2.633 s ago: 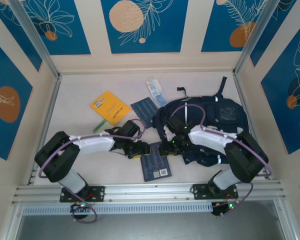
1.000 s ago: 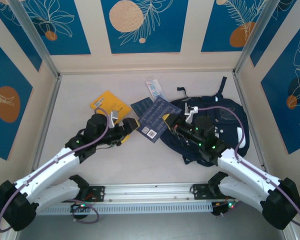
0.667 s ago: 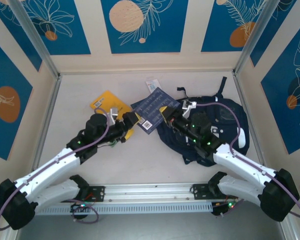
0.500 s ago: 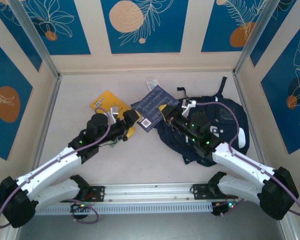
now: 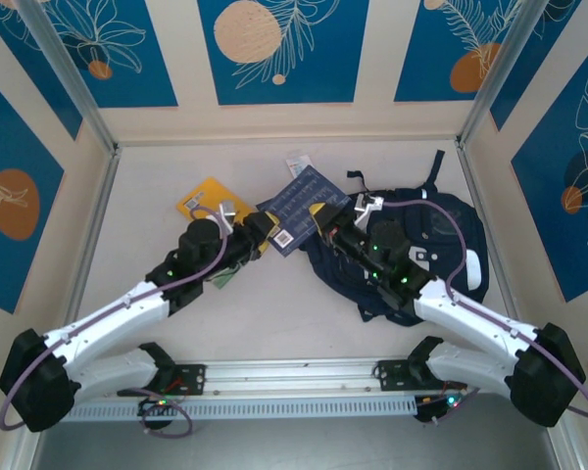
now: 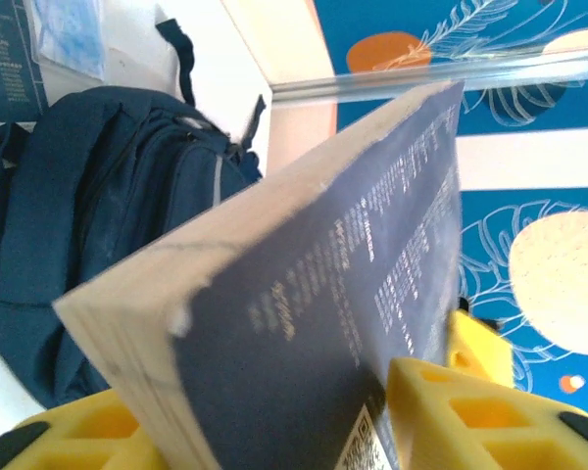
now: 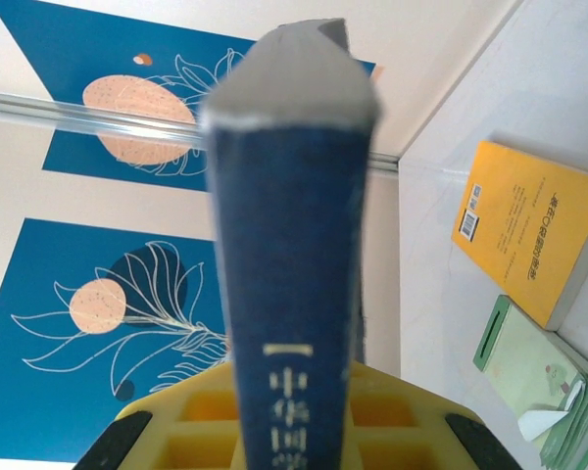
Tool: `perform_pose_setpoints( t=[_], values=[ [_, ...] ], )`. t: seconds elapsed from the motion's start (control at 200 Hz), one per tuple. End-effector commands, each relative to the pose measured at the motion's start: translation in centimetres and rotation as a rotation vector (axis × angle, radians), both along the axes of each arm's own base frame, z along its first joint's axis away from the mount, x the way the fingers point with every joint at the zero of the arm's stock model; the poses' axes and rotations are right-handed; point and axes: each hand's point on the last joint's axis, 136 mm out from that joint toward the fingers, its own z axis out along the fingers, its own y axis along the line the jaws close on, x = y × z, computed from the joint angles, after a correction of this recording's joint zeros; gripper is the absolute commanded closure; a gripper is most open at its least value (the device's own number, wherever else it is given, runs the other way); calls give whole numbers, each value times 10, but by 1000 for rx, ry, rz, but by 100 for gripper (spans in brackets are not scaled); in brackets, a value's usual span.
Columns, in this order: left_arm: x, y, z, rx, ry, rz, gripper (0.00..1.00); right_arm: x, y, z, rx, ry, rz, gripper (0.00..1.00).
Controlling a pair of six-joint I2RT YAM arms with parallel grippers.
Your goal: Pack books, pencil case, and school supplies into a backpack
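Note:
A dark navy book (image 5: 296, 204) with a white barcode label hangs tilted above the table, left of the backpack (image 5: 433, 235). My right gripper (image 5: 323, 220) is shut on its right edge; in the right wrist view the spine (image 7: 289, 245) rises from between the yellow fingers (image 7: 176, 421). My left gripper (image 5: 259, 231) is closing on the book's lower left corner, with the cover (image 6: 353, 245) between its yellow fingers (image 6: 470, 411). The large navy backpack (image 6: 98, 215) lies to the right of the book. The yellow-orange book (image 5: 198, 199) lies flat at the back left.
A pale blue-white packet (image 5: 296, 163) lies near the back wall. A pale green packet (image 7: 539, 377) lies beside the yellow-orange book (image 7: 529, 230), partly under my left arm. Another navy book (image 6: 2, 59) lies flat under the held one. Metal frame posts stand at the back corners.
The right gripper carried the navy book up and back from the table's front. In the last second my left gripper moved in to close on the book's lower left corner.

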Motion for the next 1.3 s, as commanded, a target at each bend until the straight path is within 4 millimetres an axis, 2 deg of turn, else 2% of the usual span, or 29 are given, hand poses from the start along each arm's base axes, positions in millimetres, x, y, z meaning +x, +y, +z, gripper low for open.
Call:
perform_pose_setpoints(
  t=[0.0,0.24,0.67,0.835,0.92,0.95,1.05,1.12,1.235,1.295],
  values=[
    [2,11,24,-8,-66,57,57,-4,-7,12,50,-36,-33,100],
    [2,11,21,6,-70,57,74,-7,-5,-15,27,24,-48,100],
    [2,-3,9,21,-46,23,71,-2,5,-29,11,65,-79,100],
    [2,0,10,40,-68,34,84,-3,0,-39,-17,89,-94,100],
    [2,1,8,58,-75,29,96,-4,-3,-45,-62,103,-92,100],
    [1,1,7,69,-78,27,100,-5,-5,-48,-90,111,-90,96],
    [-1,11,4,145,-97,32,100,-11,-16,-58,-209,122,-91,76],
    [-4,26,2,229,-119,51,100,-16,-30,-74,-310,168,-96,65],
    [-11,54,2,381,-173,77,100,-24,-61,-104,-452,258,-118,58],
    [-17,69,3,499,-198,81,100,-26,-74,-110,-500,241,-101,57]
  ],
)
